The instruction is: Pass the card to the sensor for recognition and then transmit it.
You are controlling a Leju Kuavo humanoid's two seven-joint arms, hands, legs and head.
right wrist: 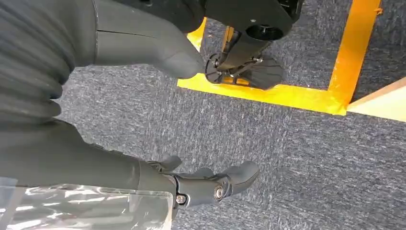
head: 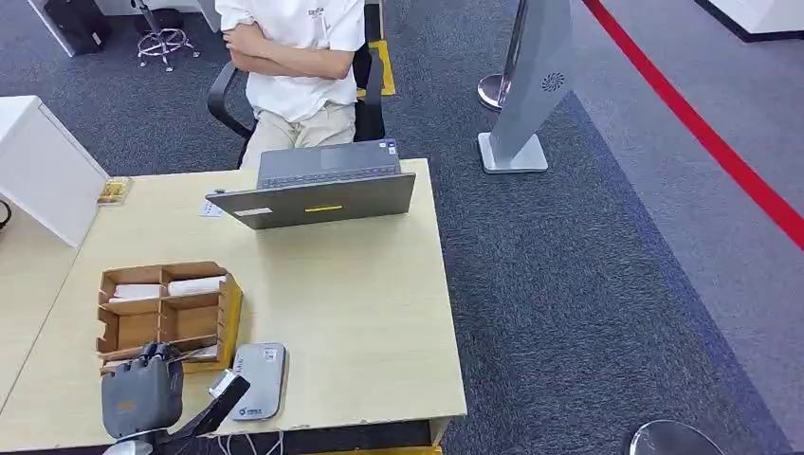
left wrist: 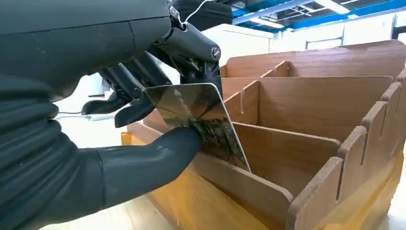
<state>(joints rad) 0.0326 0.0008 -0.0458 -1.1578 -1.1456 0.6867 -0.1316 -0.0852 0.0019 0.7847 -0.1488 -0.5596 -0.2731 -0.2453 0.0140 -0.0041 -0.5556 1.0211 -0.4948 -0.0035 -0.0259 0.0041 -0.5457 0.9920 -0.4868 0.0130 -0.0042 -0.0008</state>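
Right now the left hand (left wrist: pixel 158 96) pinches the card (left wrist: pixel 198 120) between its thumb and darker fingers, low in a near compartment of the wooden organiser (head: pixel 169 313) at the near-left of the desk (head: pixel 360 322). In the left wrist view the card stands tilted, its lower corner still down behind the front wall of the box and its upper edge held against the fingers.

Judging by its look, the card is thin, stiff and light, with a glossy face that could slide out of a pinch. The flat faces are the place to hold it, as the thumb does now, and a firmer bite nearer the middle would probably guard against it swivelling.

Wooden dividers and the front wall stand close on either side of the card, so it likely has to rise straight up before moving sideways, or a corner may catch. The grey sensor (head: pixel 259 379) lies flat just to the right of the organiser, near the front edge of the desk, so the trip is short. Beyond it the desk top is bare wood up to the laptop (head: pixel 318 194), behind which a person (head: pixel 299 57) sits.

The right hand (right wrist: pixel 210 184) hangs over the carpet beside the desk, fingers apart and holding nothing.
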